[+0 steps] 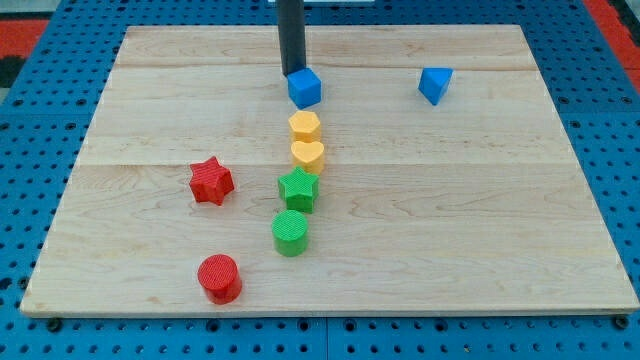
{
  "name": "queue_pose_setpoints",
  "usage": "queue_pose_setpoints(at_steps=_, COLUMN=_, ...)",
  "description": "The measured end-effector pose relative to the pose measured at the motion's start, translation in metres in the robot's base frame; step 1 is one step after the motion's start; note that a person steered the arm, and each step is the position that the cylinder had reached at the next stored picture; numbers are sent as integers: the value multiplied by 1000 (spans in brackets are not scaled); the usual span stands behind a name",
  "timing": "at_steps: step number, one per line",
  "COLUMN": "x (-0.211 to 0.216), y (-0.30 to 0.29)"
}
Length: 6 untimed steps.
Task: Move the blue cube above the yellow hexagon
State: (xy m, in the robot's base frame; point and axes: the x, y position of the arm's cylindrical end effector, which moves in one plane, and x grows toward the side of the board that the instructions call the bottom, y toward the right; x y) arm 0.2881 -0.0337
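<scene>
Spanning the view, wooden board (500,200) carries all blocks. Rod, no jaws to open or close: my tip (292,73) touches blue cube (305,88) from the view's top-left. Cube sits just above yellow hexagon (305,125); yellow heart (308,154) touches hexagon below.

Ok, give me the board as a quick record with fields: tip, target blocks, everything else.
tip: my tip at the upper-left edge of the blue cube, seemingly touching
blue cube: just above the yellow hexagon, small gap between
column below hexagon: yellow heart, green star, green cylinder
other blue block: toward the view's upper right, shape unclear
red star: left of the column
red cylinder: near the view's bottom
surface: wooden board
</scene>
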Motion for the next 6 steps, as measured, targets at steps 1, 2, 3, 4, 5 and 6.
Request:
queue_pose_setpoints(at_steps=1, x=0, y=-42)
queue_pose_setpoints(at_steps=2, x=48, y=-66)
queue_pose_setpoints(at_steps=3, x=121, y=-68)
queue_pose_setpoints(at_steps=4, x=139, y=-42)
queue_pose_setpoints(at_steps=5, x=155, y=-38)
queue_pose_setpoints(at_steps=6, x=196, y=-77)
